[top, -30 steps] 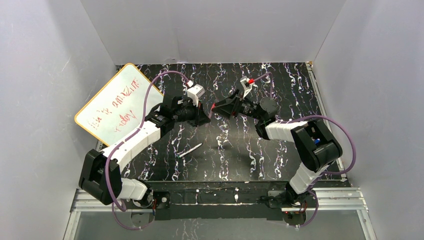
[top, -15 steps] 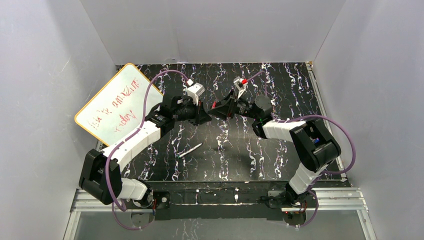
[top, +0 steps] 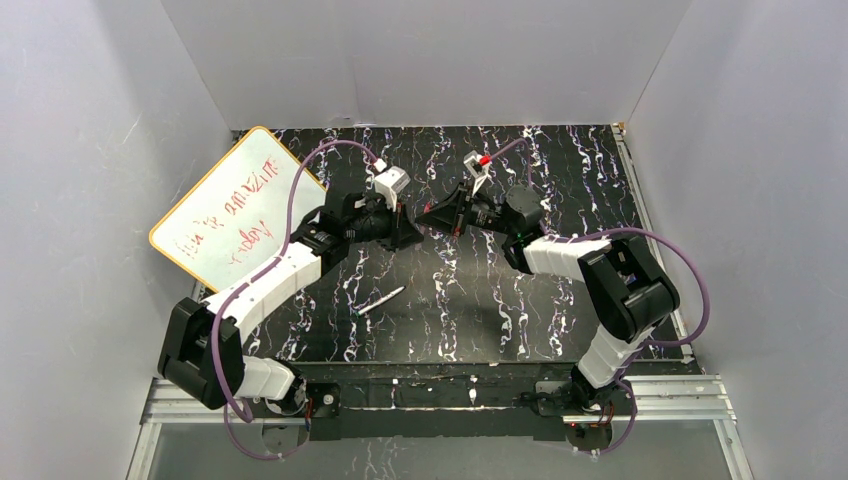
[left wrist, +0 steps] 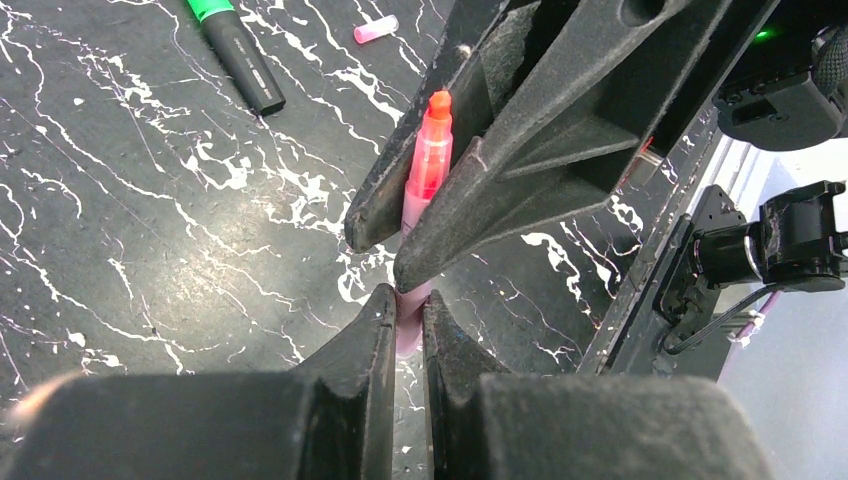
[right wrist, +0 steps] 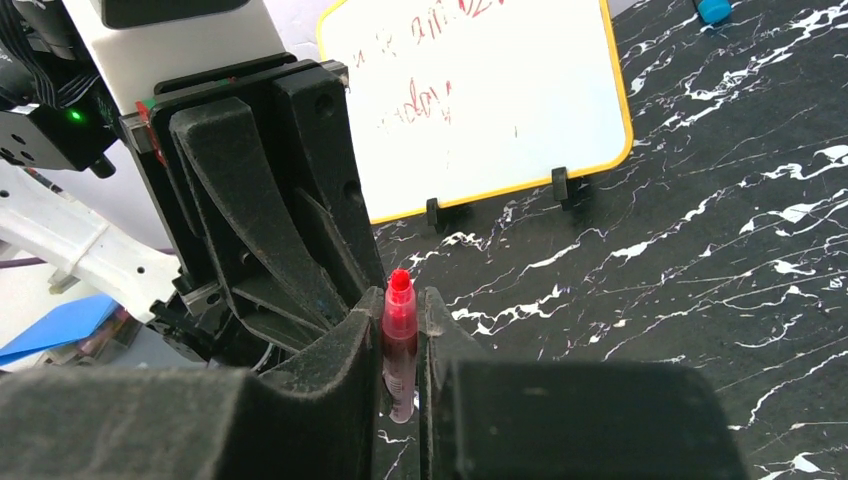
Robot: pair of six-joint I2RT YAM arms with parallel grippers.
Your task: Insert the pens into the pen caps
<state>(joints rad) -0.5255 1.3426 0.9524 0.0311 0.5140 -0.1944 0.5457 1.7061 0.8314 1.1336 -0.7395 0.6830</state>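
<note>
From above, little more than a knot of black fingers over the middle of the tabletop (top: 560, 170): left hand (top: 408, 228) and right hand (top: 430, 213) tip to tip, the thing between them too small to make out. Nearer and to the left, apart from both arms: the slim white-grey pen (top: 381, 299), flat and slanted. At the far left, leaning toward the wall: the yellow-rimmed whiteboard (top: 235, 205) with red scrawl.

From the left wrist, a far closer look: the magenta pen (left wrist: 432, 150) with its orange-red tip bare, its pale lower end pinched in the clenched left hand, its barrel clamped higher up by the closed fingers of the right hand. Only in this view, farther off on the tabletop: the black pen (left wrist: 240, 60) with a green end, lying flat, and near it, not touching, the pale pink cap (left wrist: 375, 28).

From the right wrist: the same pen, red tip poking up between the right hand's shut fingers, the left hand looming just behind. Farther back, the whiteboard standing on two small black feet, and a blue object (right wrist: 714, 9) cut off by the top edge.
</note>
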